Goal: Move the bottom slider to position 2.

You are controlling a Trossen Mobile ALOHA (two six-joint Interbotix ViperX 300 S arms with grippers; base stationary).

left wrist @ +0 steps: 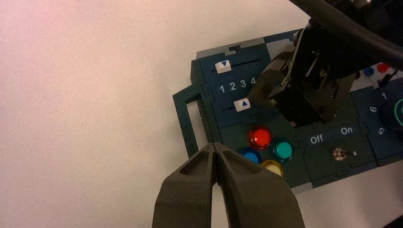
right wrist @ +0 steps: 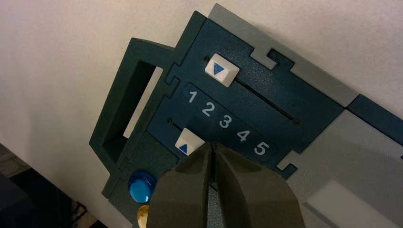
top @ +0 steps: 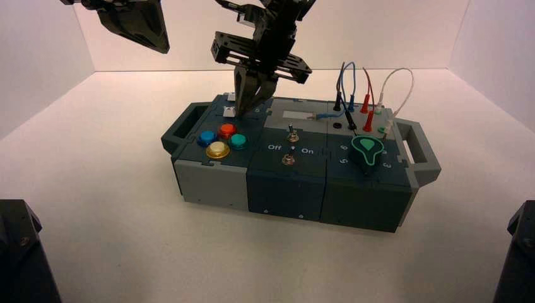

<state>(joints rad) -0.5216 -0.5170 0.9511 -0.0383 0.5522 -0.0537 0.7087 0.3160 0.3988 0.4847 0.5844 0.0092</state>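
Observation:
The bottom slider (right wrist: 189, 142) is a white knob with a blue triangle on the track below the numerals 1 to 5. It sits about level with position 2 (right wrist: 207, 109). My right gripper (right wrist: 212, 146) is shut, and its tips are down at the knob's side toward the higher numerals, touching it or nearly so. In the left wrist view, the slider (left wrist: 242, 104) shows just beside the right gripper (left wrist: 259, 93). The high view shows the right gripper (top: 247, 104) over the box's far left corner. My left gripper (left wrist: 216, 146) is shut on nothing and held high at the upper left (top: 151, 31).
The twin top slider (right wrist: 221, 70) sits near its track's low end. Red, teal, blue and yellow buttons (top: 219, 140) lie in front of the sliders. Toggle switches (top: 292, 135), a green-rimmed knob (top: 368, 149) and plugged wires (top: 356, 95) fill the rest of the box (top: 290, 189).

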